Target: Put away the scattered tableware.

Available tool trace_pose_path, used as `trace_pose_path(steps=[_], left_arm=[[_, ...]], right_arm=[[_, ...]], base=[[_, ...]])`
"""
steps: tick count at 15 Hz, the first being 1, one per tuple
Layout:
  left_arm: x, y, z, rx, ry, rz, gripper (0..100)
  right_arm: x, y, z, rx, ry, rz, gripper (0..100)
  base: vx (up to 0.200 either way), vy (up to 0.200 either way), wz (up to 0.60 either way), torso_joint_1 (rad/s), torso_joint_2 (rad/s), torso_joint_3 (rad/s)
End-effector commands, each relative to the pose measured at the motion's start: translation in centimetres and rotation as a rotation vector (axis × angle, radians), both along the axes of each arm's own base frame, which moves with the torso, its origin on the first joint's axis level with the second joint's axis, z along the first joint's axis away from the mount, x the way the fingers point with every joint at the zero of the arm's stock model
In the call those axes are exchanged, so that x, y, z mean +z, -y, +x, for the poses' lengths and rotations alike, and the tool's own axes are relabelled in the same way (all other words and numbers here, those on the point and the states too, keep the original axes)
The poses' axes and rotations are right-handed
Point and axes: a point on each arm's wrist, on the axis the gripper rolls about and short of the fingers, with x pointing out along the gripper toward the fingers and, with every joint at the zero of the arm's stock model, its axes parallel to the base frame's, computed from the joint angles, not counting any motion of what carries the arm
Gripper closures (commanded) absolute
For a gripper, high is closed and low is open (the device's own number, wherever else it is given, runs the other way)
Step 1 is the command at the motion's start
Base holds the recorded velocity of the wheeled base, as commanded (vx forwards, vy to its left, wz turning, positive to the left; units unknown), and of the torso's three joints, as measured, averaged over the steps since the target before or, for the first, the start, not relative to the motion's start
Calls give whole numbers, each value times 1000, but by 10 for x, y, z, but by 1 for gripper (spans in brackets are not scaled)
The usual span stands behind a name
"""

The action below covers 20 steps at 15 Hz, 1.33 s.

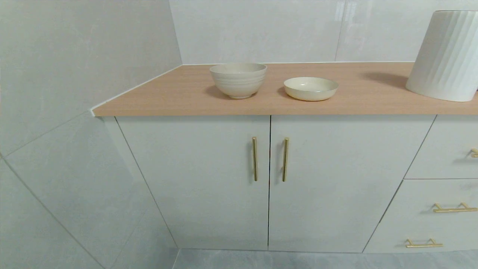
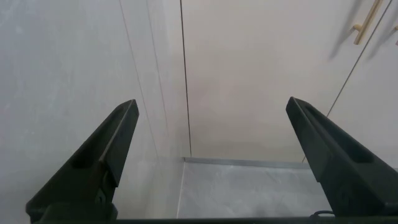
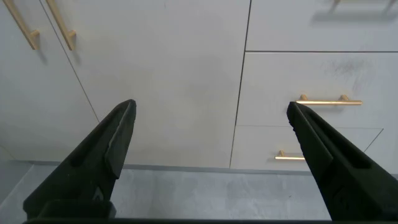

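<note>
A deep cream bowl stands on the wooden counter, towards its left end. Just to the right of it sits a shallow cream dish. Below them are two shut cabinet doors with gold handles. My left gripper is open and empty, low down facing the cabinet front and the wall beside it. My right gripper is open and empty too, low down facing the right door and the drawers.
A tall white ribbed container stands at the counter's right end. Drawers with gold handles are stacked to the right of the doors. A tiled wall closes off the left side. Grey floor runs along the cabinet base.
</note>
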Motion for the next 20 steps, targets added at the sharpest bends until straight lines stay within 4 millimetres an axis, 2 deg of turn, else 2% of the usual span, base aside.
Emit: trace_pose_path(steps=[1,8,9,10,11,13,15,16,17,18,19,20], left_arm=[[0,0,0,1,0,0,0],[0,0,0,1,0,0,0],[0,0,0,1,0,0,0],[0,0,0,1,0,0,0],[0,0,0,1,0,0,0],[0,0,0,1,1,0,0],[0,0,0,1,1,0,0],[0,0,0,1,0,0,0],[0,0,0,1,0,0,0],[0,0,0,1,0,0,0],[0,0,0,1,0,0,0],[0,0,0,1,1,0,0]], right_arm=[[0,0,0,1,-1,-1,0],[2,0,0,4,8,-10,0],[27,0,-5,41,68,-7,0],[67,-1,-7,104,94,42,0],[92,-1,4,150,47,67,0],[120,-6,49,261,-136,61,0],[143,-16,114,324,-297,68,0],[150,-25,137,374,-329,63,0],[155,-44,169,456,-376,49,0],[158,-51,179,481,-385,46,0],[157,-75,209,544,-441,52,0],[150,-88,235,554,-486,54,0]], base=[[0,0,0,0,0,0],[0,0,0,0,0,0],[0,0,0,0,0,0],[0,0,0,0,0,0],[0,0,0,0,0,0],[0,0,0,0,0,0],[0,0,0,0,0,0],[0,0,0,0,0,0],[0,0,0,0,0,0],[0,0,0,0,0,0],[0,0,0,0,0,0],[0,0,0,0,0,0]])
